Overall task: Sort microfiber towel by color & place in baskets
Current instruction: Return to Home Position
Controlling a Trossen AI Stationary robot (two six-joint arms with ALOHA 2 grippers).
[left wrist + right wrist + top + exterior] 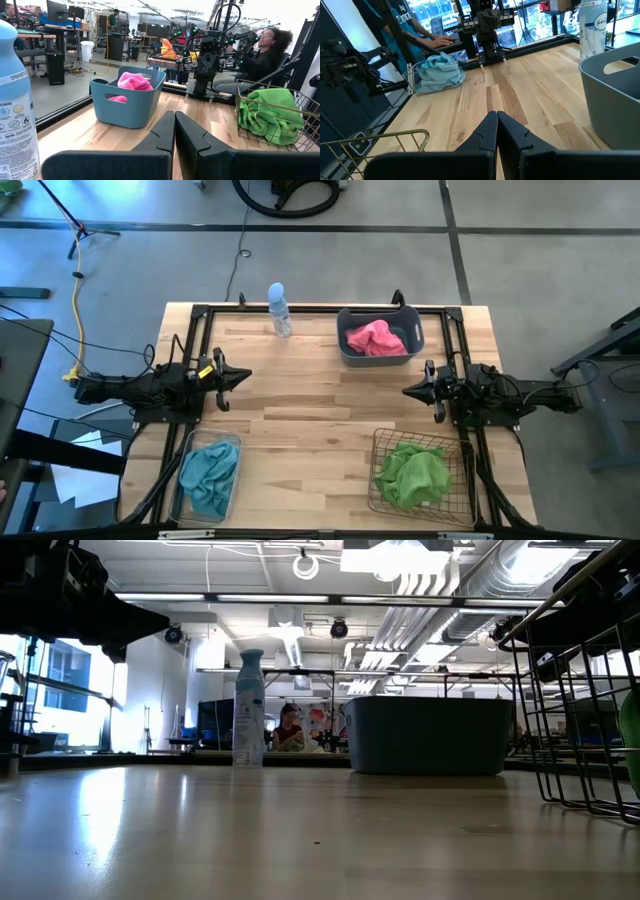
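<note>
A pink towel [375, 338] lies in the grey-blue tub [412, 326] at the far side of the table. A green towel [411, 474] fills the wire-mesh basket [378, 442] at the near right. A teal-blue towel [208, 475] lies in the clear bin [236, 442] at the near left. My left gripper [245, 377] is shut and empty at the table's left edge, pointing level toward the right. My right gripper [407, 391] is shut and empty at the right edge, pointing level toward the left. In the wrist views their fingers [174, 131] [496, 127] meet with nothing between them.
A clear spray bottle [279, 310] with a blue top stands at the far edge, left of the tub. The wooden tabletop [320, 410] lies bare between the two grippers. A person sits beyond the table's right side [265, 47]; another stands beyond its left side [402, 25].
</note>
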